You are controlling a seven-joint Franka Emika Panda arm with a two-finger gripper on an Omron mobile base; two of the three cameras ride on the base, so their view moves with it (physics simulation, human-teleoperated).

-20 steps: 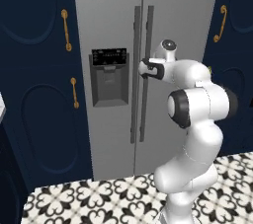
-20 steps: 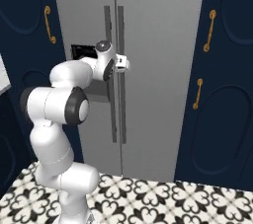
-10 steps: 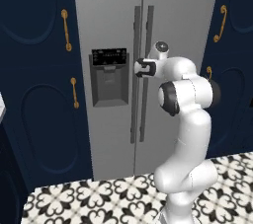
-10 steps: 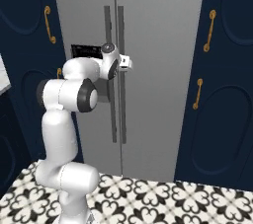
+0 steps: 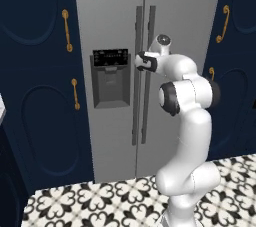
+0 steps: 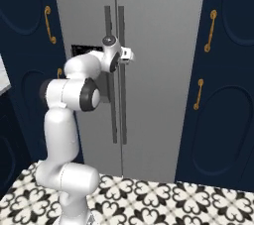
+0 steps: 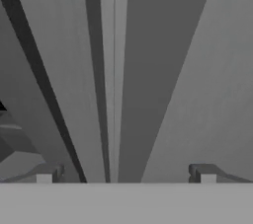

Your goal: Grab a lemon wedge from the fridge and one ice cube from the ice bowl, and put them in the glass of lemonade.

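The fridge (image 5: 115, 76) stands shut straight ahead of the robot, a tall grey two-door unit set between navy cabinets. The gripper (image 7: 126, 173) is up against its front at about the height of the dispenser panel, jaws spread wide apart with nothing between them. In the hand view the two dark fingertips (image 7: 47, 172) sit far to either side at the bottom, and between them run the long grey vertical handles (image 7: 111, 70) and the dark seam where the two doors meet. Whether a finger touches a handle I cannot tell; the tips look just short of it.

In the left base view the gripper (image 5: 141, 61) sits right at the pair of handles (image 5: 144, 71), just to the right of the black dispenser panel (image 5: 111, 57) with its grey recess below. In the right base view the gripper (image 6: 126, 55) shows at the same handles (image 6: 115, 70), in their upper half, with the white wrist bent behind it.

The white arm (image 5: 187, 121) rises from the patterned black-and-white floor tiles (image 5: 85, 203) in front of the fridge, elbow folded, forearm reaching level toward the door seam.

To the left of the fridge stand navy cabinet doors (image 5: 35, 86) with gold handles (image 5: 66, 31); another navy cabinet (image 6: 223, 70) with gold handles (image 6: 212, 30) flanks its right side.
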